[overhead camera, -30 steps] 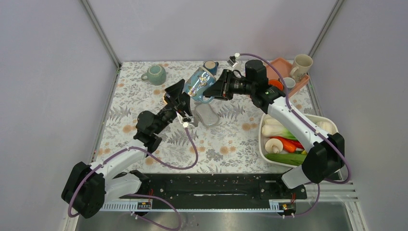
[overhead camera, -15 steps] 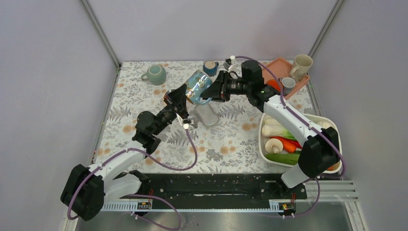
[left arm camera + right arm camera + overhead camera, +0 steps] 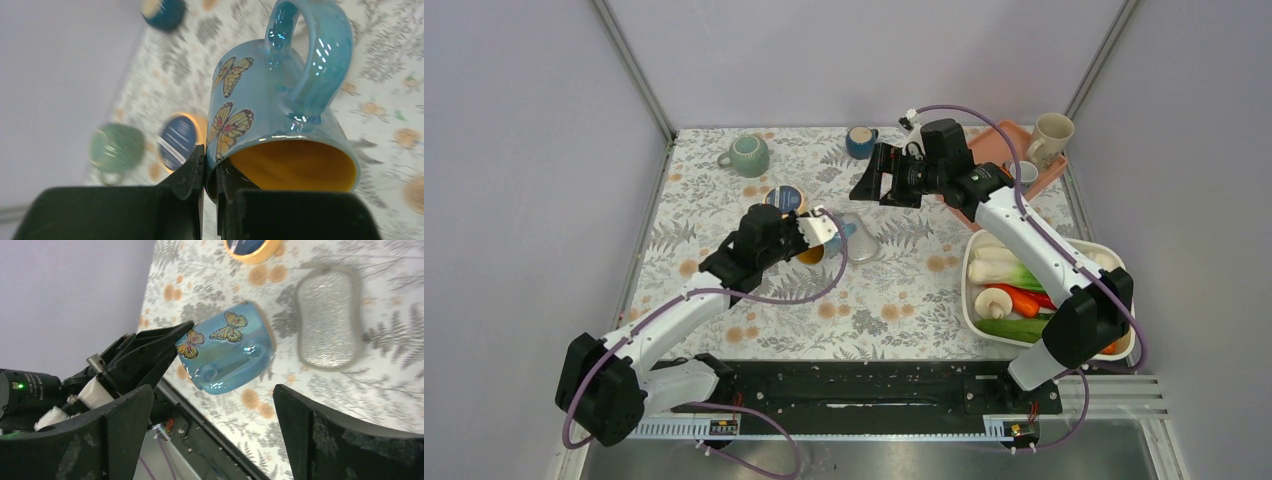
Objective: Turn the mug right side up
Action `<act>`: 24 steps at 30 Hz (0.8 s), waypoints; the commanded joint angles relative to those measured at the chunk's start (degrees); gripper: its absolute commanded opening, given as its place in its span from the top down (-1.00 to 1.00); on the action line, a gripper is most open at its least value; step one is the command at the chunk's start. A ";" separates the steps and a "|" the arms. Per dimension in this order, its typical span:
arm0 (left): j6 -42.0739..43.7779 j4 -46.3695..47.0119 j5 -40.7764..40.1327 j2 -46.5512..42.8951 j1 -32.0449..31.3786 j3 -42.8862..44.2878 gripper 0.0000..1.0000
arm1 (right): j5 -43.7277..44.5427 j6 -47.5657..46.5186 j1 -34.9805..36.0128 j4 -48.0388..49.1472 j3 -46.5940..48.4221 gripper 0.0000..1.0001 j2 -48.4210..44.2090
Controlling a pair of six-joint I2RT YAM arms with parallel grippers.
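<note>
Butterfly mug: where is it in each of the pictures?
Top external: the mug is mid-table, mostly hidden under the left gripper, its orange inside peeking out.
Left wrist: the mug fills the centre, rim pinched.
Right wrist: the mug is in the centre, tipped sideways.
Shared landmark: the orange-rimmed blue disc.

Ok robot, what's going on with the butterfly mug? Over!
Left gripper shut on mug rim. Right gripper open, clear of it. Mug tipped sideways, not upright yet. Gray pad close by, not touching.
</note>
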 commanded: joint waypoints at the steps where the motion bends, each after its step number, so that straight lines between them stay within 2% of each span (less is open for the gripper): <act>1: -23.39 -12.98 -10.65 3.77 1.04 12.64 1.00 | 12.45 -7.88 0.04 -7.72 5.43 -0.99 -1.12; 6: -49.69 -31.88 -11.86 8.74 2.72 21.62 1.00 | 23.84 -9.69 4.77 -8.74 5.37 -0.98 -2.82; 9: -58.63 -36.51 -10.89 9.95 4.02 24.21 1.00 | 27.37 -9.29 9.46 -8.46 4.98 -0.96 -2.27; 16: -63.95 -37.65 -8.78 12.45 5.09 28.50 1.00 | 27.46 -7.89 17.76 -3.02 5.13 -0.88 0.93; 24: -65.49 -36.46 -6.63 12.28 5.25 30.20 1.00 | 30.21 -10.35 20.89 -6.30 9.28 -0.71 8.86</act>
